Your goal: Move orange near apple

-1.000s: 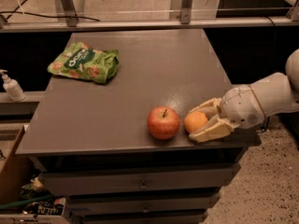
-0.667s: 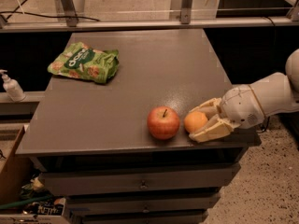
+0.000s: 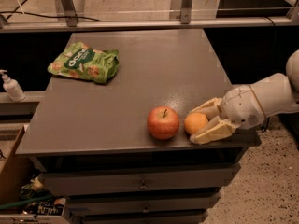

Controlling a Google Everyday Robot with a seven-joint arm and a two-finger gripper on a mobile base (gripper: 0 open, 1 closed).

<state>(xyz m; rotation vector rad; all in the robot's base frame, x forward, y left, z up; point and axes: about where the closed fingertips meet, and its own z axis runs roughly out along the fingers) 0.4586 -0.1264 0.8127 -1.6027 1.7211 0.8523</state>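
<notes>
1. Below the table [image 3: 93,125] top, three drawer fronts [image 3: 140,183] show, the upper two each with one small knob; the lowest one is cut off by the picture's edge. A cardboard box [image 3: 11,171] at the bottom left is also cut off, its contents too dark to make out.
2. Near the front edge sits one apple [image 3: 163,122], stem up.
3. One orange [image 3: 195,123] rests just right of the apple, a narrow gap between them.
4. The gripper [image 3: 194,126] releases the orange, one finger behind it and one in front; the arm runs off the right edge.
5. Farther back on the left lies one green snack bag [image 3: 84,62]; its white lettering is unreadable.
6. One pump bottle [image 3: 10,85] stands on a ledge left of the table.
</notes>
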